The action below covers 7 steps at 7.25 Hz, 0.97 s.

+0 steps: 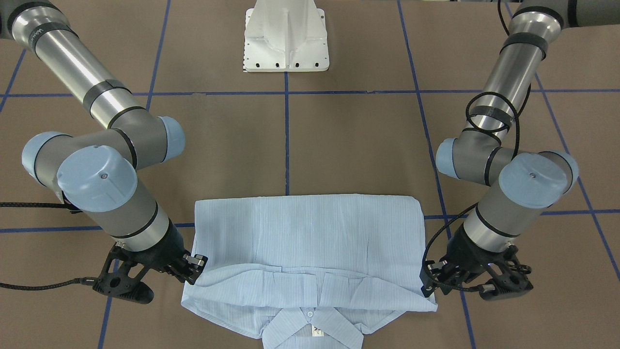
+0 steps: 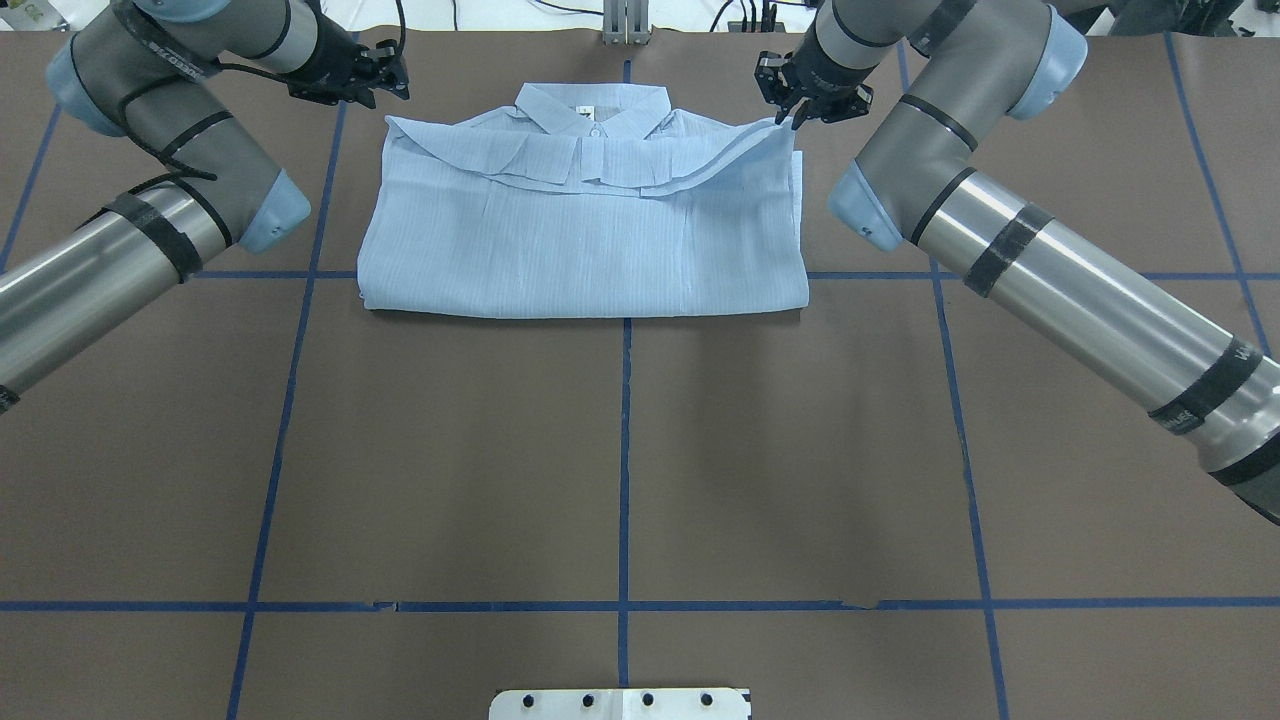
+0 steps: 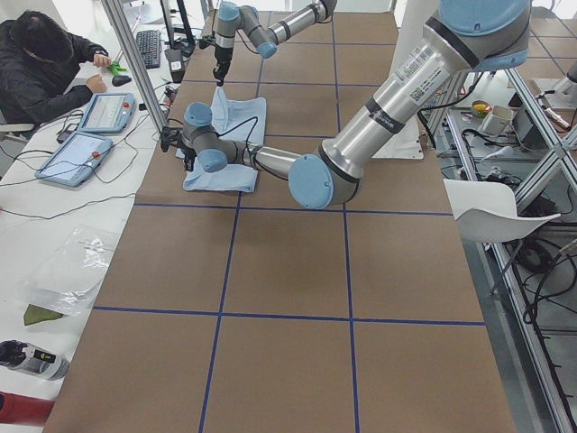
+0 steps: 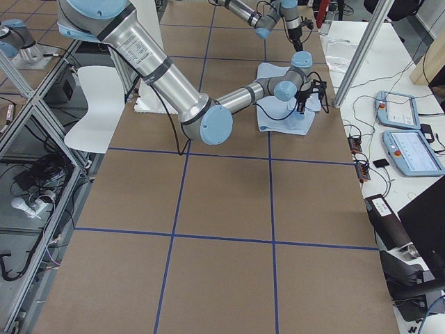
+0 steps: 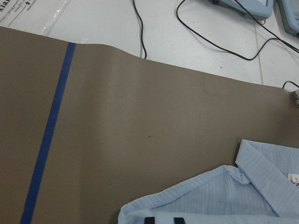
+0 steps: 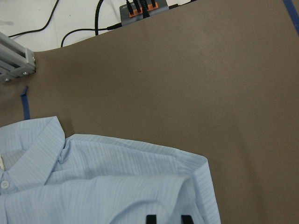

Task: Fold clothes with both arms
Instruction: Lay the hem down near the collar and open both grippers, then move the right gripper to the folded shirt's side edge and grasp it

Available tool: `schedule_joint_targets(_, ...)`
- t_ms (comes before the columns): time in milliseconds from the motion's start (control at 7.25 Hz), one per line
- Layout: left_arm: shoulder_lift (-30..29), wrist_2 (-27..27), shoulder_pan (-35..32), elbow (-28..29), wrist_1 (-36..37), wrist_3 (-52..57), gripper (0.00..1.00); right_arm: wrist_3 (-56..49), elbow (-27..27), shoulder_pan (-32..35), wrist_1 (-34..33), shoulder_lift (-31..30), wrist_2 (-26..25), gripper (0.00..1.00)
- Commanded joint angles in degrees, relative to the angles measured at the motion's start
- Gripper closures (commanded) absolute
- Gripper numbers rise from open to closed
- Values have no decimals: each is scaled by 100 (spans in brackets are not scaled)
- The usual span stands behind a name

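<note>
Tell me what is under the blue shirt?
The brown table shows all around the shirt, so the shirt lies on that. Whether anything else hides beneath the folded fabric cannot be seen.

- The pale-blue shirt (image 2: 585, 230) is laid flat, folded to a rectangle, with a flap lapped below the collar (image 2: 592, 103).
- The left arm (image 2: 150, 230) and right arm (image 2: 1050, 270) are bent toward its collar-end corners.

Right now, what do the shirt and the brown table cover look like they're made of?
The shirt: thin woven cloth, likely cotton or a blend, with a matte finish. It shows fine stripes and soft creases, and drapes limply at the folds.

The table cover: a matte brown sheet, perhaps paper or card. It lies flat without sheen, and its far edge ripples slightly in the left wrist view. The blue lines on it look like tape.
</note>
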Motion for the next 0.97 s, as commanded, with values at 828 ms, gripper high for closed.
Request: schedule_joint_targets(828,224,-64,-88,-615,259,-64,0,-119,1714,-947,-43,-1674,6,0)
